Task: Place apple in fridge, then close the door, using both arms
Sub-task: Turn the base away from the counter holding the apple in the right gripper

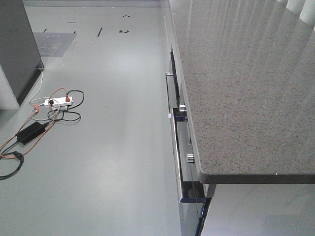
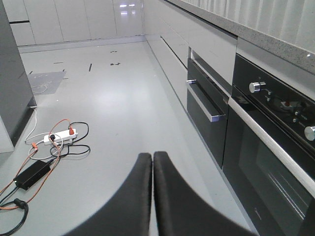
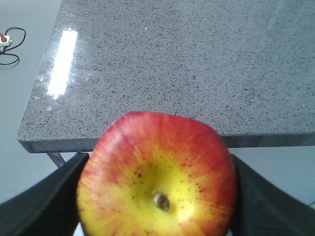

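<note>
The right fingers [image 3: 42, 204] are clamping the apple [image 3: 157, 172] from both sides, holding it clear of the speckled bench [image 3: 172, 59], near its edge. The left fingers [image 2: 130, 196] are pressing together on nothing, pointing along the floor [image 2: 113, 108] beside the built-in ovens [image 2: 266, 147]. The carrying step seems to be in hand. The next move is calling for a turn toward the fridge [image 1: 15, 49], probably the dark grey mass at the left edge. Whether its door is standing open cannot be told.

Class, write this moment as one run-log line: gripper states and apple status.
left gripper: shut, empty | right gripper: shut on apple | apple: held, countertop beyond
</note>
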Controlling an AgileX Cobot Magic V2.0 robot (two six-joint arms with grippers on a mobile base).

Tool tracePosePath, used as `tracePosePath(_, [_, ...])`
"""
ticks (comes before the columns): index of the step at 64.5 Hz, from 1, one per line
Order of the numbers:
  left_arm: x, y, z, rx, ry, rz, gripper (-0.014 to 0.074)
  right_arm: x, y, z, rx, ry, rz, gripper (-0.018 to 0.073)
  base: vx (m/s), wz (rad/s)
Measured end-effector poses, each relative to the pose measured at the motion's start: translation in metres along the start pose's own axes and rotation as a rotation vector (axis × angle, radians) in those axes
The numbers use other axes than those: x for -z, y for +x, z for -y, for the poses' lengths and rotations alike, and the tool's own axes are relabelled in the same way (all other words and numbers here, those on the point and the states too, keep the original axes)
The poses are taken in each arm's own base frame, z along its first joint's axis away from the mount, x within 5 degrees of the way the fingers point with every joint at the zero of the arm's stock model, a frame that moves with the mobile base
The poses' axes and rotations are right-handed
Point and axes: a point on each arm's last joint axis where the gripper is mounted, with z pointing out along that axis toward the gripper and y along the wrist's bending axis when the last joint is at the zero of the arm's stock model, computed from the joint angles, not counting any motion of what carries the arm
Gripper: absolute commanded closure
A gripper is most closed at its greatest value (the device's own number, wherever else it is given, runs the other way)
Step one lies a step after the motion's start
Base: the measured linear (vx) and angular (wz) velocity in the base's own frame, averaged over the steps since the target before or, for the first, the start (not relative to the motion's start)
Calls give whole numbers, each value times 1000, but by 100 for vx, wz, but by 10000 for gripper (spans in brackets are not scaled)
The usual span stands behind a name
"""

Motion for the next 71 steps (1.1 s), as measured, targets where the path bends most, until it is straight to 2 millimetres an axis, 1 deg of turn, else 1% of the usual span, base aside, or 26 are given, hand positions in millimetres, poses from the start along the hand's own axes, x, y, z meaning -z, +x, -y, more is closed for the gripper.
tracePosePath(33, [0,0,0,0,0,0,601,0,0,0,1,1,0,459,-1,17])
tracePosePath(71, [0,0,0,0,0,0,601,0,0,0,0,0,0,459,0,48])
